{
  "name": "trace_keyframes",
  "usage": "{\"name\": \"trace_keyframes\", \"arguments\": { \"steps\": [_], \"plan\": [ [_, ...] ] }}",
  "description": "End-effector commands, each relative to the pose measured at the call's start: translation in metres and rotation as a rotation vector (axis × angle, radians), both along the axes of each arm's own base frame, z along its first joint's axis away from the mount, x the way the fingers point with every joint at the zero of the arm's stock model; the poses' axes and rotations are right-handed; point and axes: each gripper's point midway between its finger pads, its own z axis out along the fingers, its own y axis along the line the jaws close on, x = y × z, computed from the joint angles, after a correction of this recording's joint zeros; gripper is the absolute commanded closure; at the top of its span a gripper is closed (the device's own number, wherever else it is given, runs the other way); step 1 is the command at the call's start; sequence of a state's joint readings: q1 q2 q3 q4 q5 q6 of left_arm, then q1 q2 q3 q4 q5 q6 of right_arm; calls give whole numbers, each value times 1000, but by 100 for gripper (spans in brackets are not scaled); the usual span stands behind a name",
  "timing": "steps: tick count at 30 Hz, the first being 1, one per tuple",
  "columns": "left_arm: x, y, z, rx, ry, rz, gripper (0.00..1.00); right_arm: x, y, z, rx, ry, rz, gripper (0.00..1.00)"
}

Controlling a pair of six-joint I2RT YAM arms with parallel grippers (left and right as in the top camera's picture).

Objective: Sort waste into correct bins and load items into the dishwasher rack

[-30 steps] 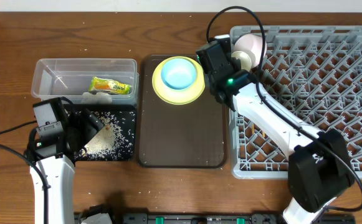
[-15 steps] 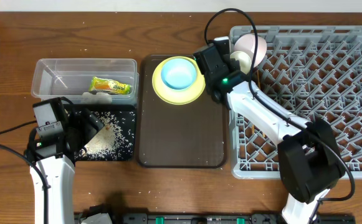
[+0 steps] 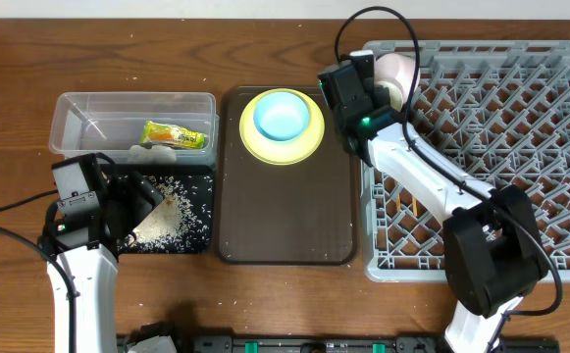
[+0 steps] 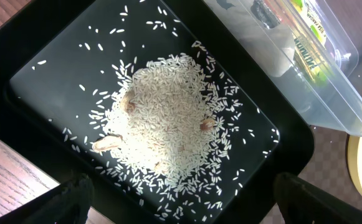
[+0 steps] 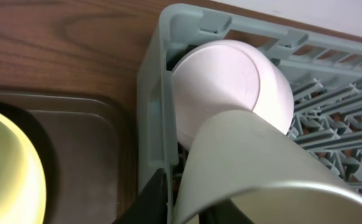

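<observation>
L pincer (image 4: 184, 186) is hanging wide open, holding nothing, over the rice (image 4: 168, 124) in the black tray (image 4: 37, 81) at table's 8 o'clock. Yellow plate (image 3: 250, 137) w/ blue bowl (image 3: 283, 115) is sitting at 12, not yet loaded. R pincer (image 5: 184, 205) is closing on the small white cup (image 5: 249, 162) by its rim, tilted, probably to nest it at 7 o'clock of the pinkish bowl (image 5: 230, 81) in the rack (image 3: 520, 147). Vs 0.5 s ago, R wrist is shifting toward 3, further over the rack.

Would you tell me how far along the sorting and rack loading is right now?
Done: snack wrapper in the clear tub, rice in the black tray, pinkish bowl in a corner of the rack. In hand: nothing yet; the right gripper is closing on the white cup beside that bowl. Left: the yellow plate and blue bowl sit on the brown tray.
</observation>
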State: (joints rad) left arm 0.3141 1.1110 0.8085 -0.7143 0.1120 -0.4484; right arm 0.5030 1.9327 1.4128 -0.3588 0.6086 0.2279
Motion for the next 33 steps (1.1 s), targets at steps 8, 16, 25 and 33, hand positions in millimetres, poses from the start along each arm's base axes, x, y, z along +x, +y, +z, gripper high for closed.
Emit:
{"name": "trace_keyframes", "arguments": {
  "steps": [8, 16, 25, 33],
  "plan": [
    [1, 5, 4, 14, -5, 17, 5, -4, -11, 29, -43, -30, -7, 95],
    [1, 5, 4, 14, -5, 17, 5, -26, -21, 80, -9, -68, 2, 99],
    [1, 5, 4, 14, -5, 17, 5, -62, -11, 129, 269, -23, 198, 99],
    [1, 5, 4, 14, -5, 17, 5, -86, 6, 142, 713, 128, 566, 99]
  ]
}}
